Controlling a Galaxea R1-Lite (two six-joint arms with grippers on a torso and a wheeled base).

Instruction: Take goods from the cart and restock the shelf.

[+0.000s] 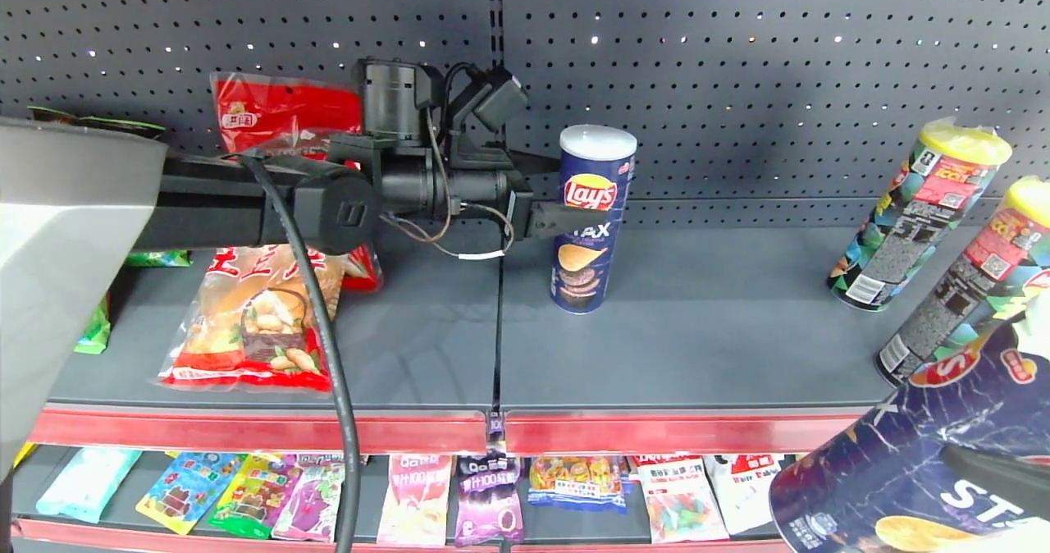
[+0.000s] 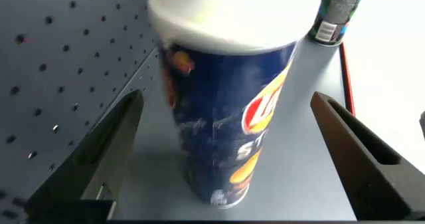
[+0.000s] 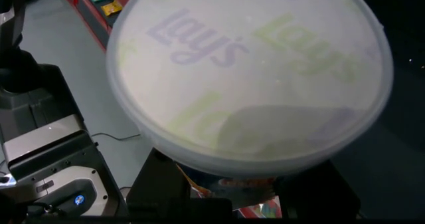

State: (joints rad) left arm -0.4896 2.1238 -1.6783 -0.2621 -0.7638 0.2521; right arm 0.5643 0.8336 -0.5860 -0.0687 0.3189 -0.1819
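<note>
On the grey metal shelf (image 1: 722,331), the left hand (image 2: 227,99) stands spread astride the upright blue white-lidded crisp tube (image 1: 595,175), clear on both sides; it probably backs out leftward next. At far right, the right hand (image 1: 997,467) clamps a second blue crisp tube (image 1: 902,463).

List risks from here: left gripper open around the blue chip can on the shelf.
1. The open left gripper straddles the upright blue cylindrical chip can with white lid; a skewed pull-back could tip it.
2. The second blue can, held low at the right, may knock the upright yellow-lidded cans going in.
</note>
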